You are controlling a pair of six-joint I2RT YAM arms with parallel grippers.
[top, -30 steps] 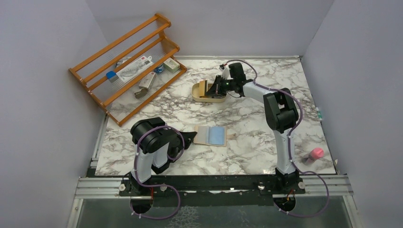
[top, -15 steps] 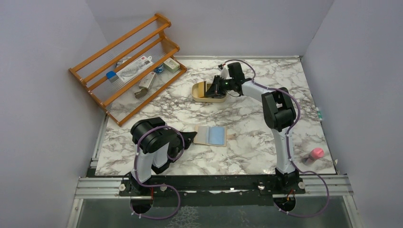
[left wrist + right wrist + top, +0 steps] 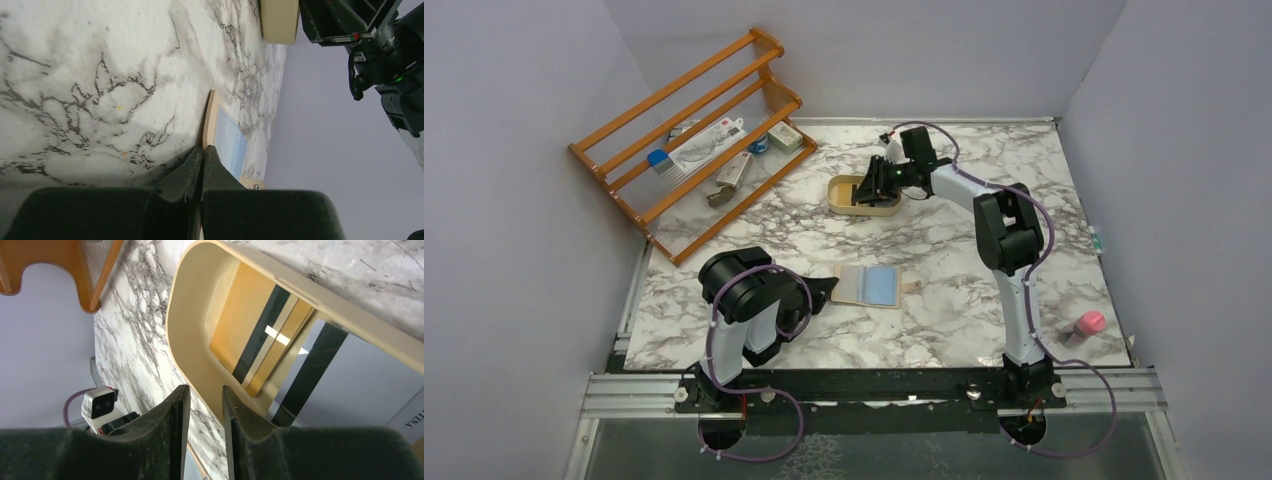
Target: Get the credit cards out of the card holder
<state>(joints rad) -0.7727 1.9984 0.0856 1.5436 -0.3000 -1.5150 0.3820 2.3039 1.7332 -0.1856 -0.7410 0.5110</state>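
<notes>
Right wrist view showed credit cards (image 3: 250,335) lying inside the tray (image 3: 187,335), the right pincer (image 3: 203,390) slightly apart and empty above its rim. Nearer than the tray, the left pincer (image 3: 202,149), pressed together, apparently steadied the card holder (image 3: 864,285).

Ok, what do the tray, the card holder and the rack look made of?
The tray: likely plastic, smooth cream-yellow with a moulded rounded rim and slight sheen. The card holder: matte tan, probably leather or imitation; too small to tell which. The rack: wood, orange-brown with a light varnish sheen.
</notes>
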